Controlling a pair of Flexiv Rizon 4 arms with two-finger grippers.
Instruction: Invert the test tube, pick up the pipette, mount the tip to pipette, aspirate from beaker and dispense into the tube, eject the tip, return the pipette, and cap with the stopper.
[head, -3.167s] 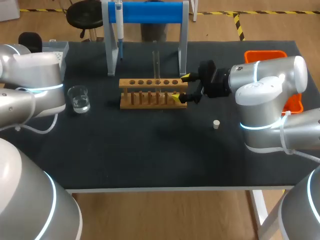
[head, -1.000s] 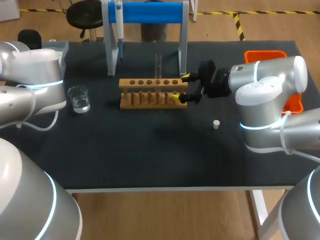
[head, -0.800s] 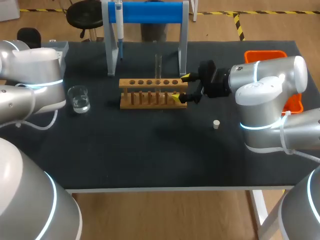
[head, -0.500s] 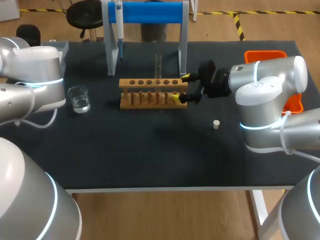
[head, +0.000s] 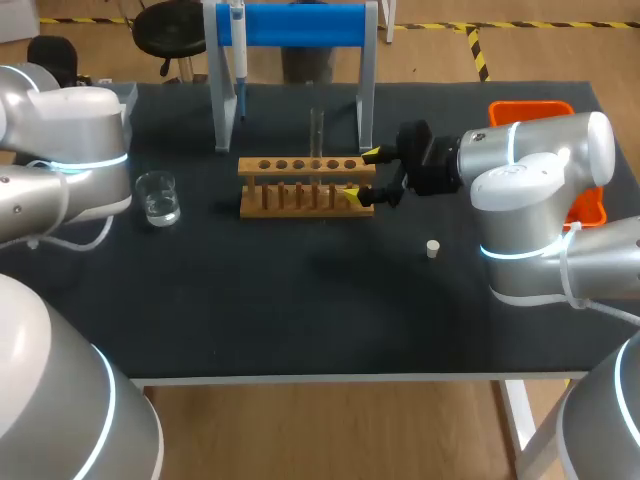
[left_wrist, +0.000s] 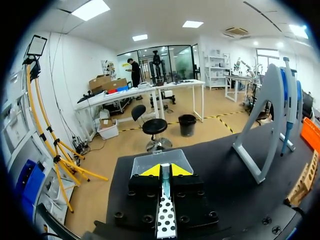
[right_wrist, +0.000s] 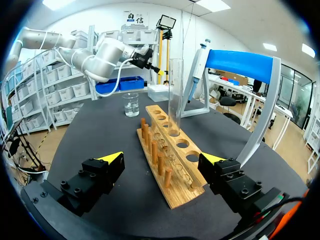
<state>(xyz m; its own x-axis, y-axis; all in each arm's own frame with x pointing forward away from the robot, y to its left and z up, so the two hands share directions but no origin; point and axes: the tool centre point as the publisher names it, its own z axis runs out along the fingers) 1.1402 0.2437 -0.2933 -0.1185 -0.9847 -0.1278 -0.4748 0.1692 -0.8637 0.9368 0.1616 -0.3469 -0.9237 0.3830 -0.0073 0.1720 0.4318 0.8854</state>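
**A:** Right gripper (head: 362, 174) is parked at the end of the wooden rack (head: 305, 186), fingers spread wide, one yellow tip on each side of it.

**B:** And the right wrist view confirms it: both fingers (right_wrist: 102, 172) stand clear of the wood, nothing gripped. The rack runs straight out ahead between them.

**A:** Where's the test tube (head: 316, 132)?

**B:** Upright in the rack, third hole from the end by the right gripper. Clear glass, standing tall above the row of pegs.

**A:** The left gripper (left_wrist: 165, 171)?

**B:** Well back at the far left corner of the black table (head: 300, 310). Its own wrist view shows the two yellow tips nearly together, a thin clear item held between them. Just ahead of it sits a clear plastic box (left_wrist: 161, 161).

**A:** The pipette (head: 237, 58)?

**B:** Hanging on the blue-barred stand (head: 300, 24) behind the rack, at the stand's left upright, tip end pointing down. No hand on it.

**A:** I see the beaker (head: 158, 197) too.

**B:** Yes, left of the rack, well apart from it, with clear liquid in the bottom. It stands near the left arm's (head: 70, 150) big grey joint.

**A:** And the stopper (head: 432, 249)?

**B:** Small and pale, lying alone on the table in front of the right arm (head: 530, 170), apart from the rack. An orange tray (head: 530, 108) peeks out behind that arm at the table's right edge.
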